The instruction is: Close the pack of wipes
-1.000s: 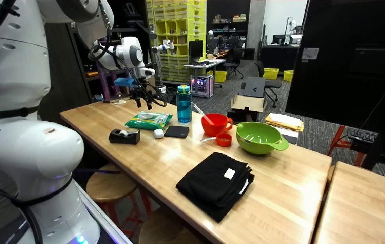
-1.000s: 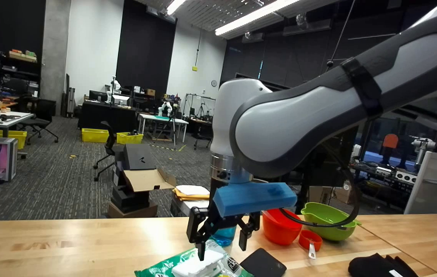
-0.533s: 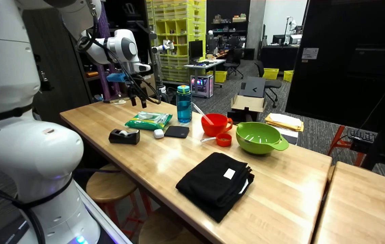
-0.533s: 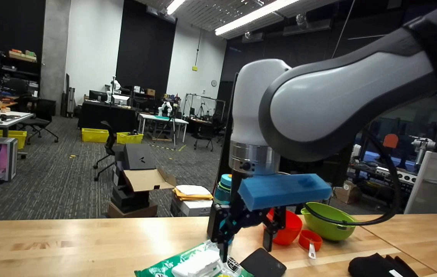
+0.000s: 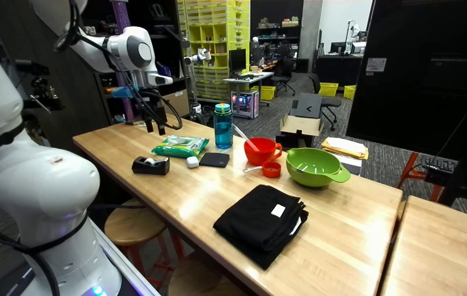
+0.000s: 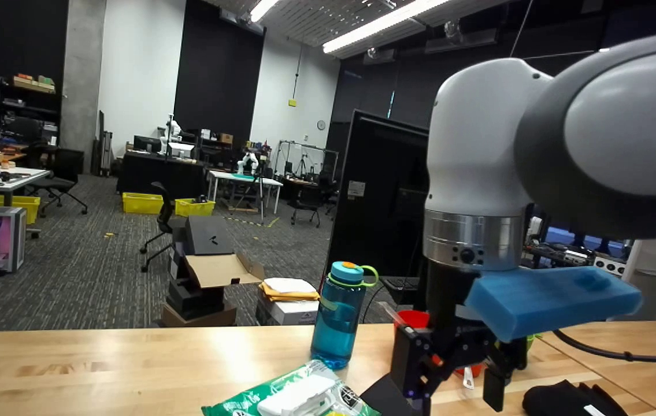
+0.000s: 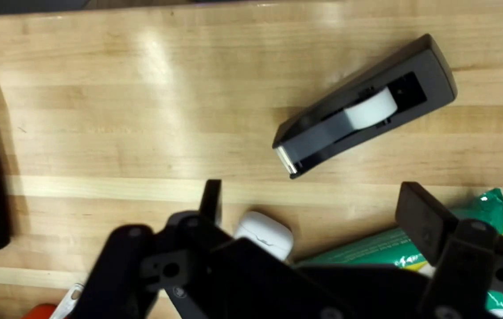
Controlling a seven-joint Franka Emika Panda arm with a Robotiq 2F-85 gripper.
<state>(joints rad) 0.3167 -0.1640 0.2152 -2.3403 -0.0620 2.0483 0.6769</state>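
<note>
The pack of wipes is a green packet [image 5: 172, 152] lying flat on the table in both exterior views. On top of it sits a white lid [image 6: 299, 397]; whether it is latched I cannot tell. My gripper [image 5: 156, 129] hovers above the table, a little left of the pack in that exterior view. Seen from elsewhere, the gripper [image 6: 458, 398] is right of the pack. In the wrist view the gripper [image 7: 313, 210] has its fingers wide apart, nothing held. Part of the green pack [image 7: 366, 249] shows below the right finger; the gripper body hides most of it.
Close to the pack are a tape dispenser [image 5: 151, 165], a white case [image 5: 192, 162], a flat black item [image 5: 214, 159] and a tall teal bottle [image 5: 223, 129]. Farther along are a red bowl [image 5: 260, 154], green colander [image 5: 313, 166] and black cloth [image 5: 254, 222].
My gripper has moved off from over the pack, leftward in an exterior view and rightward, nearer the camera, in an exterior view. The jaws stay apart; the pack looks unmoved.
</note>
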